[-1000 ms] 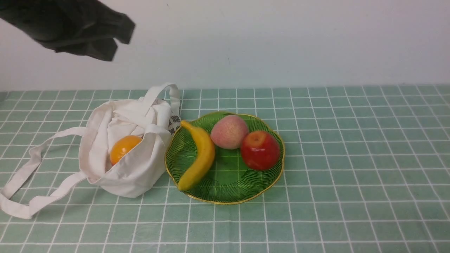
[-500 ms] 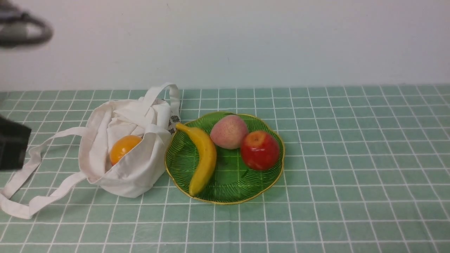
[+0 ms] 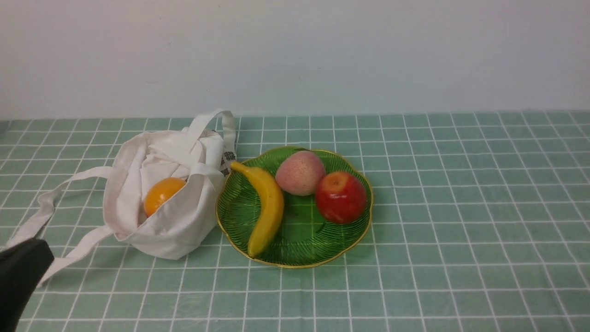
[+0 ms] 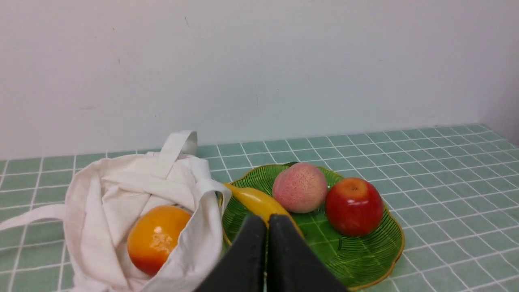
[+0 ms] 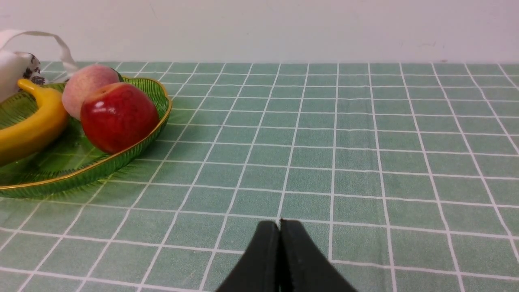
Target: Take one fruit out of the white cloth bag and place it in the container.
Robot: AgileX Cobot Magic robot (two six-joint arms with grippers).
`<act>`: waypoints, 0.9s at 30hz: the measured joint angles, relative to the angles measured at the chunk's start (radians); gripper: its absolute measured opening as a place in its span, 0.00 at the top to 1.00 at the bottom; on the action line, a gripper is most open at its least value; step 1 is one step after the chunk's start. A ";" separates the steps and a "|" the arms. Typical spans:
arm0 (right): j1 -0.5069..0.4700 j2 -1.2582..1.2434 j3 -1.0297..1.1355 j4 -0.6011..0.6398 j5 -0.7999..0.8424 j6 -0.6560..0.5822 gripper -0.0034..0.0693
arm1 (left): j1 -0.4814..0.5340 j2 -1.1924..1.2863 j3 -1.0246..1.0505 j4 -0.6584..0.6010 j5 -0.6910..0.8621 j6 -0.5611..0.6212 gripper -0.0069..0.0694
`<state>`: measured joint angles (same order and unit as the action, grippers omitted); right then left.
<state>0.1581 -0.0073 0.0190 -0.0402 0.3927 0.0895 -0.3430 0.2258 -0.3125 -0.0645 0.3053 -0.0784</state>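
The yellow banana (image 3: 266, 208) lies in the left half of the green glass dish (image 3: 299, 246), free of any gripper. Just left of the dish slumps the white cloth bag (image 3: 177, 221), and a round orange fruit (image 3: 161, 193) shows in its mouth. My left gripper (image 4: 267, 221) is shut with nothing in it, drawn back near the table's front left; the front view shows only a dark corner of the left arm (image 3: 18, 276). My right gripper (image 5: 279, 225) is shut and empty, low over bare cloth to the right of the dish.
A red apple (image 3: 341, 197) and a pink peach (image 3: 300, 173) share the dish with the banana. The bag's long straps (image 3: 41, 210) trail leftward over the green checked tablecloth (image 3: 461, 207). A pale wall closes the far side.
The left arm has dropped from high above the bag down to the front left corner. The banana shifted slightly in the dish a second ago and has lain still since.
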 joint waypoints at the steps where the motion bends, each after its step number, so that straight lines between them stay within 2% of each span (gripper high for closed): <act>1: 0.000 0.000 0.000 0.000 0.000 0.000 0.97 | 0.000 -0.005 0.009 0.000 0.000 0.000 0.92; 7: 0.000 0.000 0.000 0.000 0.000 0.000 0.97 | 0.000 -0.026 0.109 -0.001 0.000 0.000 0.92; 13: 0.000 0.000 0.000 0.000 0.000 0.000 0.97 | 0.000 -0.026 0.115 -0.001 0.001 0.001 0.92; 20: 0.000 0.000 0.000 0.000 0.000 0.000 0.97 | 0.002 -0.026 0.117 0.001 0.001 0.059 0.92; 24: 0.000 0.000 0.000 0.000 0.000 0.000 0.97 | 0.063 -0.026 0.132 0.025 -0.013 0.071 0.92; 27: 0.000 0.000 0.000 0.000 0.000 0.000 0.97 | 0.155 -0.026 0.162 0.030 -0.027 0.069 0.92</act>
<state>0.1581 -0.0073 0.0190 -0.0402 0.3927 0.0895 -0.1881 0.1996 -0.1510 -0.0340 0.2785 -0.0091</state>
